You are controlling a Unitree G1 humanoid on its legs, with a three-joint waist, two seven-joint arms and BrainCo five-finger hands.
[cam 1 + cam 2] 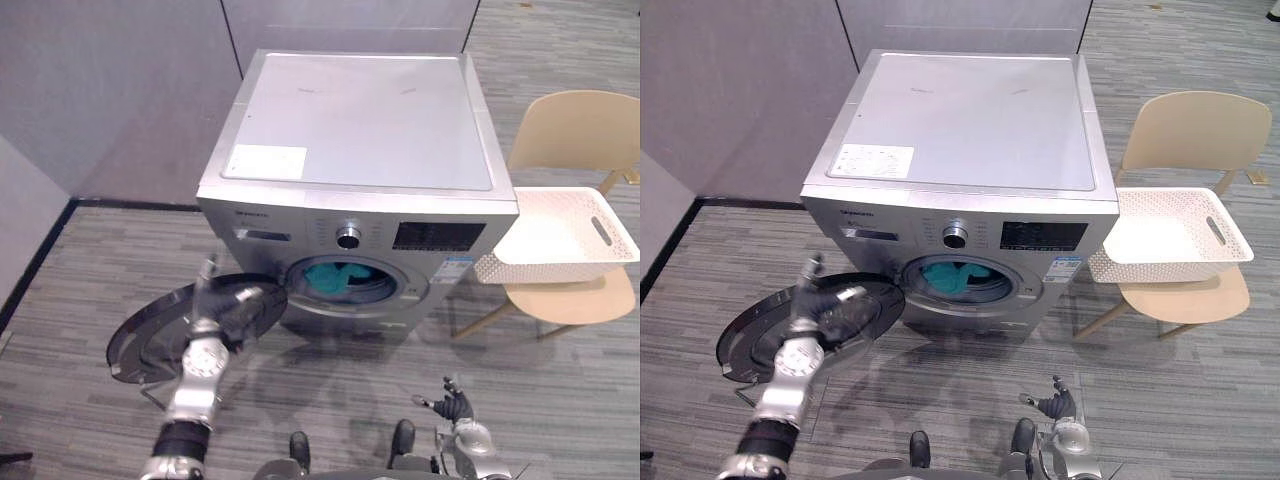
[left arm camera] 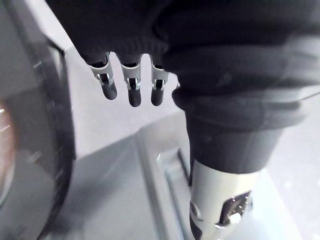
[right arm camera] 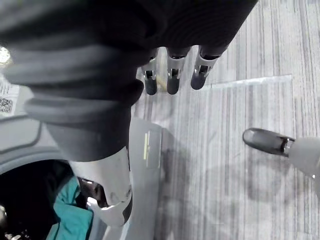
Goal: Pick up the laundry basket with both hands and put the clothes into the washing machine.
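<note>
Front-loading washing machine (image 1: pixel 360 120) seen from above, its round door (image 1: pixel 150 340) open wide to the robot's left and lying low over the floor (image 1: pixel 90 260); teal clothes (image 1: pixel 335 278) sit just inside the drum mouth. The white laundry basket (image 1: pixel 520 268) rests on a beige chair (image 1: pixel 575 130) just beside the machine's right flank. We see nothing in it, so we judge the loading done or nearly so. The left hand (image 1: pixel 238 308) lies over the part of the door nearest the drum, fingers (image 2: pixel 131 92) straight and relaxed with nothing between them; whether it touches the door we cannot tell. The right hand (image 1: pixel 455 405) hangs low over the floor in front of the machine, fingers (image 3: pixel 172 82) loose and empty. We expect the basket to be light and stiff, its perforated plastic walls a little springy. The slot handle (image 1: pixel 600 230) in its far short end, and the opposite end toward the machine, whose slot we cannot make out, are the natural holds for two hands. The clothes are soft and limp and could drape over or catch on the drum's lip. The basket overhangs the seat toward the machine, one corner close to the cabinet's front edge, so we would lift it upward before moving it sideways. The door takes the floor left of the drum; open room lies straight before the drum and rightward as far as the chair's legs, while a grey partition (image 1: pixel 120 80) closes the space behind and to the left
</note>
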